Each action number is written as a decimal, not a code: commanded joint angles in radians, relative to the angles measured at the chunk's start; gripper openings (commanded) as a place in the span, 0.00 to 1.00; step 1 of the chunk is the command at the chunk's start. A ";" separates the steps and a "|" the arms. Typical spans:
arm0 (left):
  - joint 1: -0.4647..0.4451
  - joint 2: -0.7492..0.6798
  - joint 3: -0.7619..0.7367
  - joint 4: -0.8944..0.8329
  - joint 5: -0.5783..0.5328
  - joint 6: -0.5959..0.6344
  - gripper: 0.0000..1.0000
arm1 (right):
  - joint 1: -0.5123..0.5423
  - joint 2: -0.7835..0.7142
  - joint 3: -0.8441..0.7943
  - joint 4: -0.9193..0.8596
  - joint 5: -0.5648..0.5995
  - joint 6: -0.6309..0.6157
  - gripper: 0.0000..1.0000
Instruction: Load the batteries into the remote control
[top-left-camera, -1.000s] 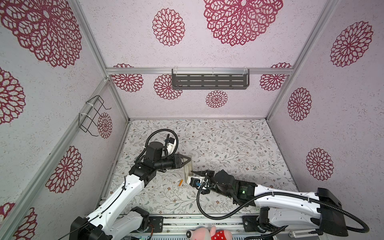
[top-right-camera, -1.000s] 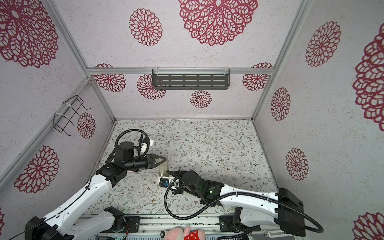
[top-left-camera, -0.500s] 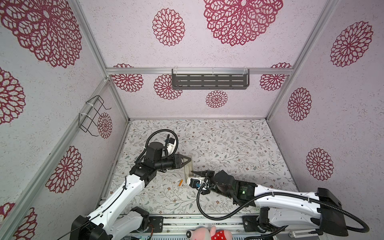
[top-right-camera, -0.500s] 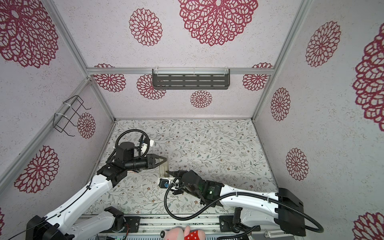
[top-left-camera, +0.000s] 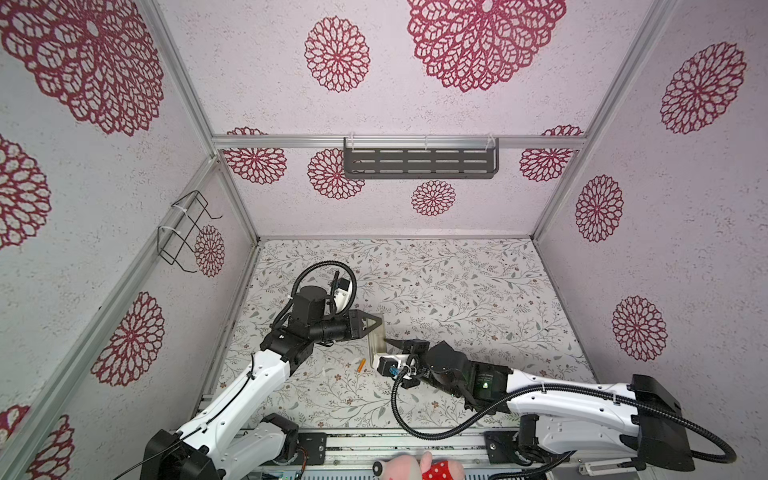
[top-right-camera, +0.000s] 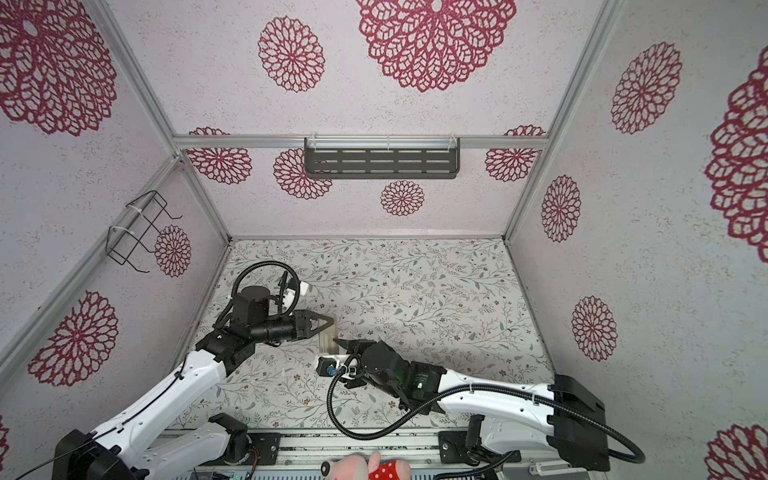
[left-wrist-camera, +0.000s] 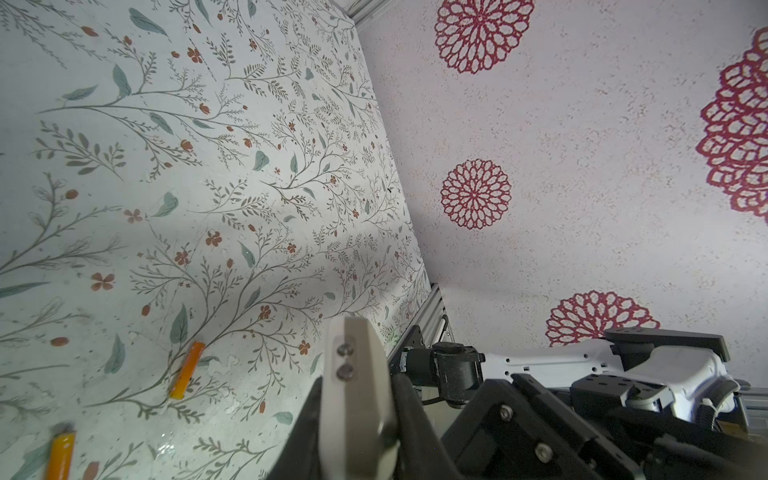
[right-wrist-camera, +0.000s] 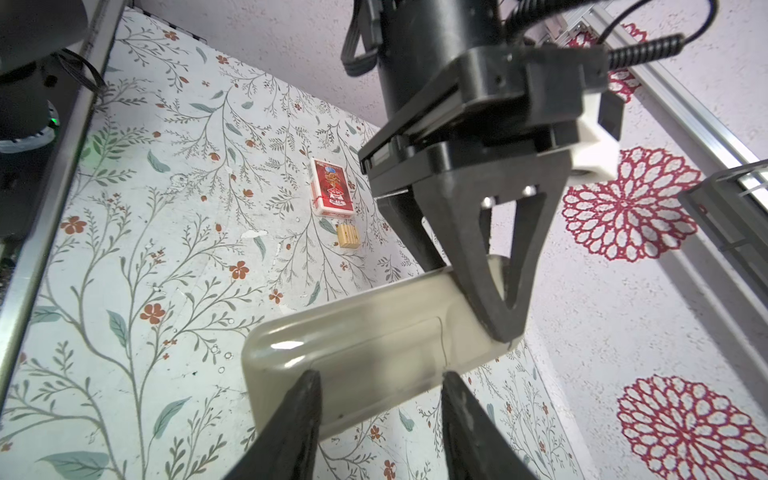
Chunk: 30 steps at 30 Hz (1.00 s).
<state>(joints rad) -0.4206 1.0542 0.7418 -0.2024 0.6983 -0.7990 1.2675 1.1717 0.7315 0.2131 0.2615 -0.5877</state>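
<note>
My left gripper (top-left-camera: 374, 326) is shut on one end of the remote control (top-left-camera: 376, 340), holding it on edge above the table, left of centre in both top views. The remote control (right-wrist-camera: 365, 340) turns its plain beige back, with a thin seam line, toward my right gripper (right-wrist-camera: 380, 378). That gripper is open. Its two fingertips stand apart along the length of that back, clasping nothing. Two orange batteries (left-wrist-camera: 187, 370) (left-wrist-camera: 60, 455) lie on the flowered table beneath. One battery (top-left-camera: 360, 365) shows just left of the right gripper (top-left-camera: 386, 349).
A red printed card box (right-wrist-camera: 331, 189) and a small tan wooden block (right-wrist-camera: 347, 237) lie on the table beyond the remote. A grey slotted shelf (top-left-camera: 419, 162) hangs on the back wall, a wire basket (top-left-camera: 185, 232) on the left wall. A plush toy (top-left-camera: 419, 469) sits at the front rail.
The right gripper's jaws have spread a little wider at the remote's back. Both arms and the remote stay where they were.
</note>
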 joint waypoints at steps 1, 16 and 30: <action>-0.003 -0.004 0.005 0.040 0.055 -0.020 0.00 | 0.004 0.010 0.028 0.040 0.085 -0.036 0.46; -0.001 -0.009 -0.004 0.008 0.068 0.020 0.00 | 0.010 -0.071 0.035 -0.030 -0.088 0.033 0.46; 0.000 -0.001 -0.010 0.006 0.142 0.021 0.00 | 0.011 -0.074 0.047 -0.070 -0.140 0.030 0.47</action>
<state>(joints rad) -0.4206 1.0542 0.7372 -0.2047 0.8051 -0.7940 1.2736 1.0985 0.7315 0.1291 0.1448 -0.5743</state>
